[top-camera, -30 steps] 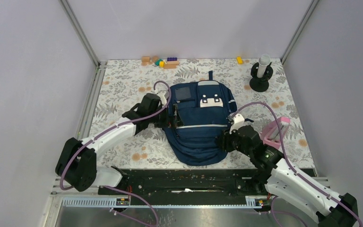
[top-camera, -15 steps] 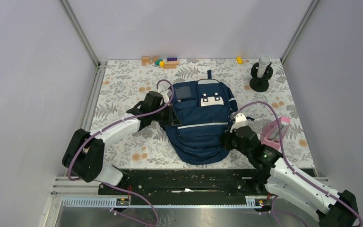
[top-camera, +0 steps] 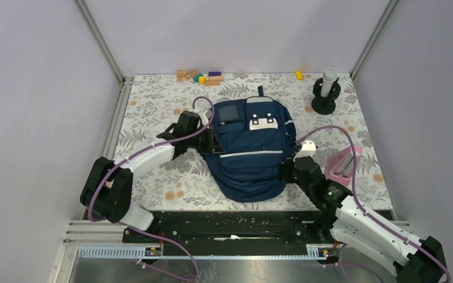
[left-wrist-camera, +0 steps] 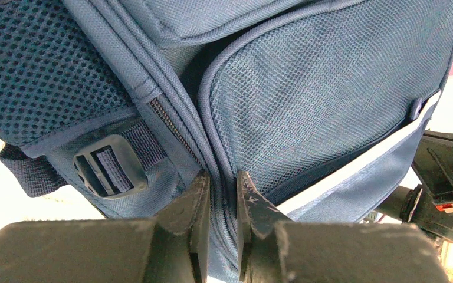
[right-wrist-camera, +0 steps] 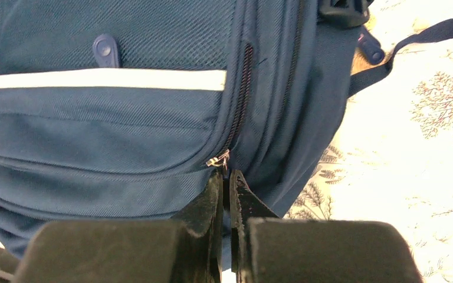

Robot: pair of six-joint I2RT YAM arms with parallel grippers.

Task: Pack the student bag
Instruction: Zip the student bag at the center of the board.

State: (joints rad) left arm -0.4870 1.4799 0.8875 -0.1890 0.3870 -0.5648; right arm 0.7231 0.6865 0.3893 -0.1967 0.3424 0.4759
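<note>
Navy woven fabric, soft and slack, makes up the student bag point(top-camera: 248, 150), which lies front-up in the middle of the flowered counter point(top-camera: 153, 112), between the two arms, its top toward the far wall. To my eye it will sag and fold rather than lift as one piece. It looks light enough but floppy, so the sensible holds are the firmer bits: seams, piping, straps and zip pulls. On the bag's left flank the left jaws are nearly closed, pinching a raised ridge of seam beside the mesh pocket, with a plastic buckle point(left-wrist-camera: 105, 171) just to one side. At the lower right flank the right jaws are shut tight, tips right up against a small metal zip pull point(right-wrist-camera: 218, 159). Whether the pull is actually caught between them I cannot tell. Farther out, a pink object point(top-camera: 345, 162) sits by the right arm, and coloured blocks point(top-camera: 203, 76) lie along the far edge.
</note>
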